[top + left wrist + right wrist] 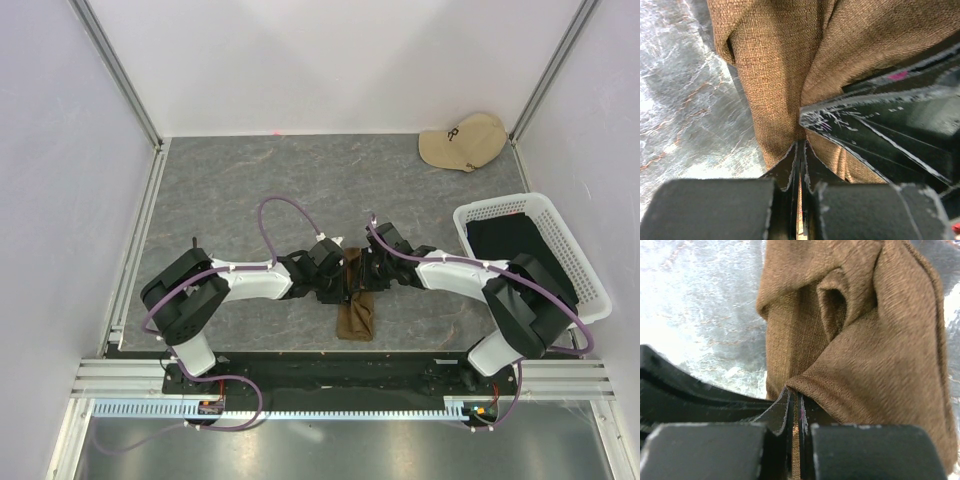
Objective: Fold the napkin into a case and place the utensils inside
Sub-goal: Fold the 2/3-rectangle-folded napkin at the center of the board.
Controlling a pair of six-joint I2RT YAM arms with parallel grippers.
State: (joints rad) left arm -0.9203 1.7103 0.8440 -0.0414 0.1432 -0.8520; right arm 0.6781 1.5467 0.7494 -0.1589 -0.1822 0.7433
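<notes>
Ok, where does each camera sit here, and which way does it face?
Top external: above and behind, looking down on the table; left arm and right arm show.
Left wrist: looks along the left gripper, shut on the napkin.
Right wrist: looks along the right gripper, shut on it too.
Shared: all three see the napkin.

The napkin [356, 318] is shown in olive-brown, with a fine woven grain; the bench [250, 190] is mottled grey, veined with pale streaks; the cap [462, 140] is coloured beige, marked with dark lettering; the basket [500, 203] is seen in white mesh; the fabric [505, 240] within it is seen as black.
</notes>
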